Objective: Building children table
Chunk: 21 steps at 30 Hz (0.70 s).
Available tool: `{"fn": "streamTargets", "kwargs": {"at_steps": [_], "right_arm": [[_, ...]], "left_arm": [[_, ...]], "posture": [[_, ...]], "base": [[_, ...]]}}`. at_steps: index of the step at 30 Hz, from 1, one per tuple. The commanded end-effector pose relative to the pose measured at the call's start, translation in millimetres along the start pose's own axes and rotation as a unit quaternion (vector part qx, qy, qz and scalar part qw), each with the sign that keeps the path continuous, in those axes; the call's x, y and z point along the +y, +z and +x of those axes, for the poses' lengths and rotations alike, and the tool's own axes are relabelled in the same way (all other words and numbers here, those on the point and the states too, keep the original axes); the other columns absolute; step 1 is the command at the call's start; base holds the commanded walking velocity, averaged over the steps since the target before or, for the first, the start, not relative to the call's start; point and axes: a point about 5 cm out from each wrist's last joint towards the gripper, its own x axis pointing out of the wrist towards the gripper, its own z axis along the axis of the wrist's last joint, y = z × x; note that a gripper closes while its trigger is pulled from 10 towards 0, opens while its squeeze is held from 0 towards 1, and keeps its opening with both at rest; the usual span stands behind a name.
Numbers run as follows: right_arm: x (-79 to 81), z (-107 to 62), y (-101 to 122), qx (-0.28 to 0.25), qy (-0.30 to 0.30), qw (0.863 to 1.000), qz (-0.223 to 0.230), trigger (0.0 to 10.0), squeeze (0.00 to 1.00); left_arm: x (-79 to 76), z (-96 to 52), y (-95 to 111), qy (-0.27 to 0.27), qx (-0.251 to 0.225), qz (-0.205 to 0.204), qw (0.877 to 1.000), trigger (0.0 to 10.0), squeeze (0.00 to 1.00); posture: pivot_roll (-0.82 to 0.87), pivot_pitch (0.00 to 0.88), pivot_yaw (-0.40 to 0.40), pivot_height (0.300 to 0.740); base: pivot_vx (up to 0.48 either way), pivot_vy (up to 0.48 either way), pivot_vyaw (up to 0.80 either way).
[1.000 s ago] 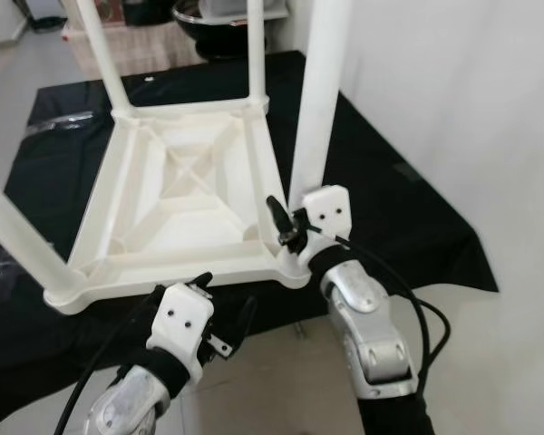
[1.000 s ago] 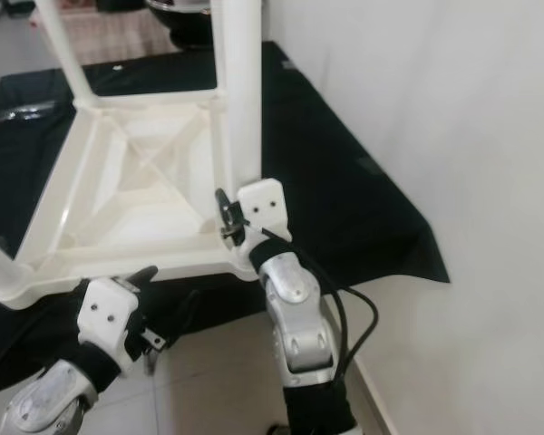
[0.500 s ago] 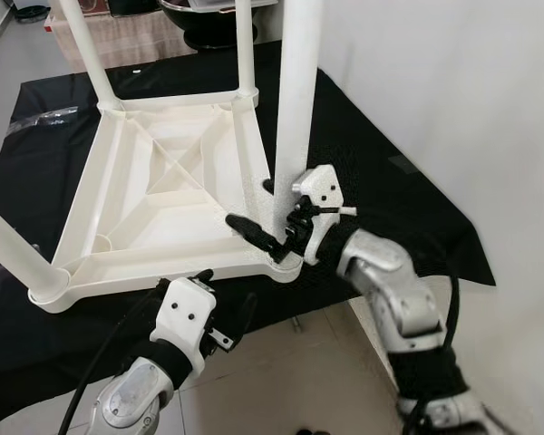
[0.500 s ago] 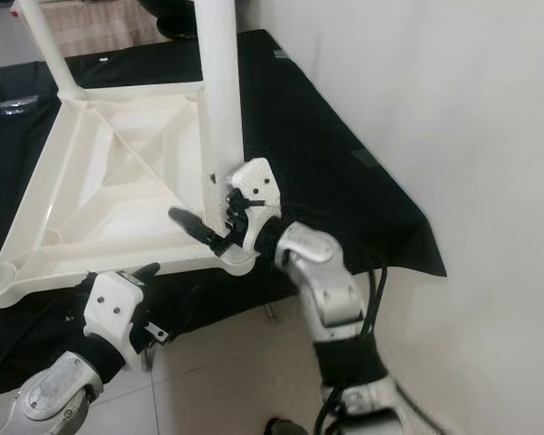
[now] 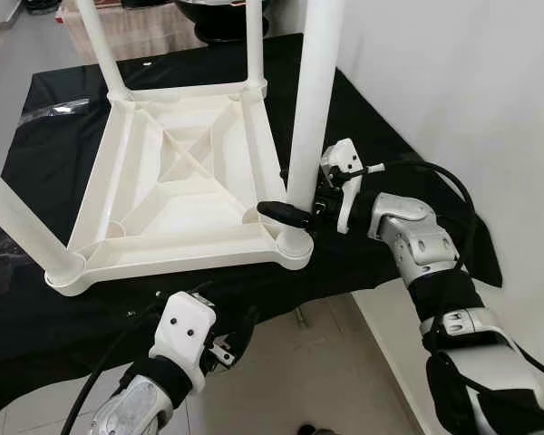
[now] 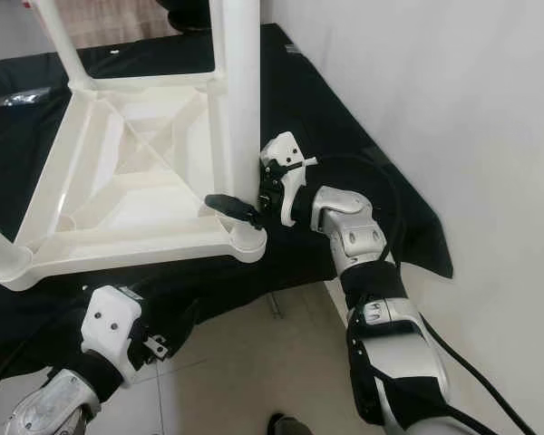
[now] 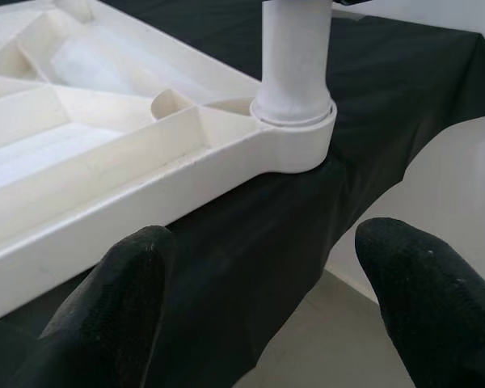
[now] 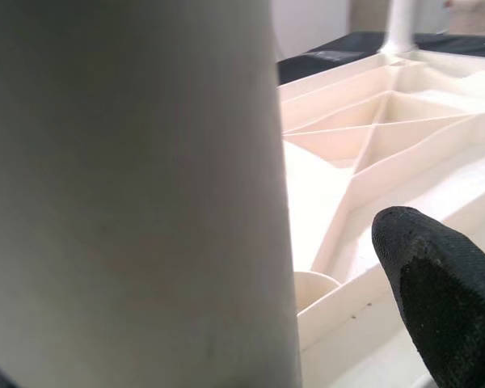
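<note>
Children's table (image 5: 177, 195) lies upside down on a surface draped in black cloth (image 5: 36, 317), its ribbed underside facing up. Legs stand upright in the corner sockets; the near-right leg (image 5: 310, 118) is seated in its round socket (image 7: 295, 137) at the corner closest to the wall.

Handling: the part appears to be moulded white plastic, so judge it light, stiff and smooth, with a glossy finish that may slip under the pads. The legs are long levers; side load near the top could rock a leg out of its socket. Take hold low on the leg, just above the socket, or on the thick rim of the frame.

Right gripper (image 5: 299, 210) reaches in from the wall side at the foot of the near-right leg. One black finger (image 5: 281, 213) lies across the front of the leg; the other is hidden behind it, so the jaws straddle the leg, and whether they press on it cannot be told.

Left gripper (image 7: 259, 299) hangs above the near edge of the surface, jaws spread and empty.

Compared with half a second ago, the right forearm has swung out toward the wall and the wrist now approaches the leg more horizontally; the left gripper keeps its position
</note>
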Motion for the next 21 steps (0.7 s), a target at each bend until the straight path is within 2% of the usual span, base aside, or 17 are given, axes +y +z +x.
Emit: {"fn": "streamTargets", "kwargs": {"at_steps": [1,5,6,15,21], "right_arm": [[-1.2,1.3,2.6,-0.010,0.022,1.000,0.004,10.0,0.00],[-2.5,2.7,3.7,-0.013,0.050,0.999,0.015,10.0,0.00],[-2.5,3.9,3.8,-0.016,0.068,0.997,0.019,0.0,0.00],[-1.8,6.6,1.8,-0.025,0.080,0.996,0.026,0.0,0.00],[-5.1,-2.5,-6.5,-0.035,0.032,0.999,0.012,0.0,0.00]], "left_arm": [[-2.6,-4.7,-0.7,-0.001,0.010,0.003,1.000,10.0,0.00],[-3.0,-8.0,0.2,-0.001,0.012,0.002,1.000,10.0,0.00],[-3.4,-10.2,0.8,0.000,0.014,0.002,1.000,10.0,0.00],[-3.6,-13.1,2.0,0.001,0.017,0.001,1.000,10.0,0.00],[-4.5,-10.4,1.6,0.002,0.017,-0.001,1.000,10.0,0.00]], "posture": [[0.10,0.235,-0.032,0.740],[0.11,0.242,-0.031,0.740],[0.12,0.248,-0.031,0.740],[0.12,0.254,-0.030,0.740],[0.09,0.246,-0.039,0.740]], "base": [[0.000,0.000,0.00],[0.000,0.000,0.00],[0.000,0.000,0.00],[0.000,0.000,0.00],[0.000,0.000,0.00]]}}
